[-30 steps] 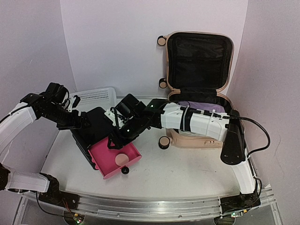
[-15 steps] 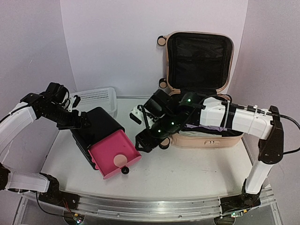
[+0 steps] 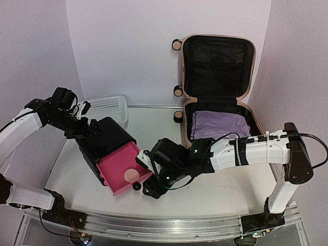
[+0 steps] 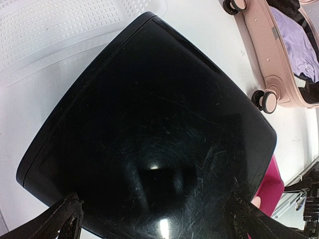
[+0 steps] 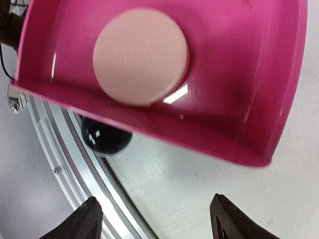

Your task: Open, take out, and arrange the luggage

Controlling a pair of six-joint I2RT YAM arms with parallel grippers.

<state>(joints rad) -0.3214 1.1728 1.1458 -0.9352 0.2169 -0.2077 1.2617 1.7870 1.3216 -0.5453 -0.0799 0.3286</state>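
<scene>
The beige-pink luggage (image 3: 218, 143) lies open at the back right, its lid (image 3: 215, 66) standing upright, with a purple cloth (image 3: 218, 124) inside. It also shows in the left wrist view (image 4: 279, 55). A black box (image 3: 105, 136) has its pink drawer (image 3: 123, 169) pulled out, with a round pale-pink disc (image 3: 132, 174) lying in it. My left gripper (image 3: 88, 129) is open, its fingers spread over the box top (image 4: 149, 124). My right gripper (image 3: 152, 188) is open and empty, low over the table in front of the drawer (image 5: 224, 74), near its black knob (image 5: 104, 139).
A white mesh basket (image 3: 105, 107) stands behind the black box, against the back wall. A metal rail (image 3: 154, 230) runs along the table's near edge, close under my right gripper. Walls close in the left, back and right sides.
My right arm has swung from above the drawer, back toward the luggage, then down in front of the drawer. The purple cloth is uncovered. The left arm has barely moved.
</scene>
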